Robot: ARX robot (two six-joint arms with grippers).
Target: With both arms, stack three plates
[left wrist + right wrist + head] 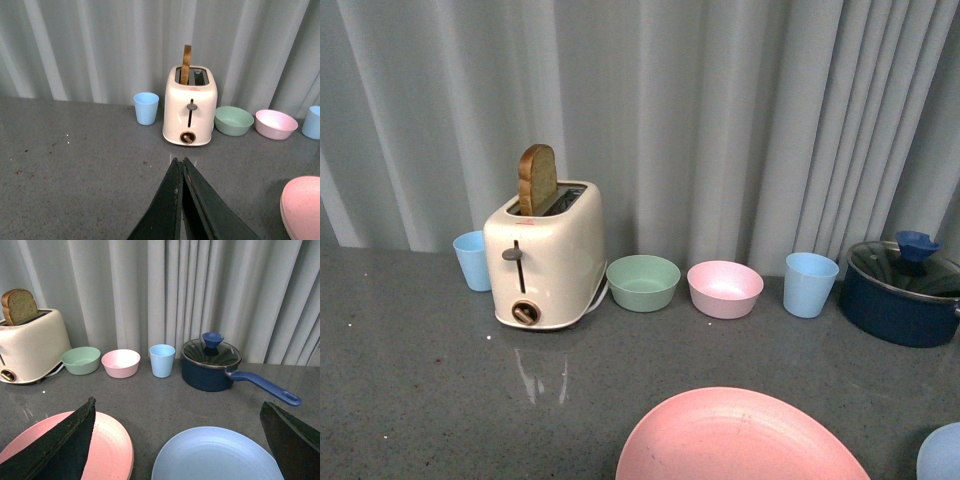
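The pink plate (740,440) lies on the grey counter at the near edge of the front view; it also shows in the left wrist view (302,205) and the right wrist view (107,440). A paler cream edge shows under its rim; the cream plate is otherwise hidden. The light blue plate (217,455) lies to the right of the pink one, apart from it, and shows only as a sliver in the front view (942,455). My left gripper (179,160) is shut and empty, over bare counter in front of the toaster. My right gripper (177,403) is wide open over the blue plate's far rim.
A cream toaster (545,260) with a bread slice stands at the back left with a light blue cup (472,260) beside it. A green bowl (643,282), a pink bowl (725,288), another blue cup (809,284) and a dark blue lidded pot (905,292) line the curtain.
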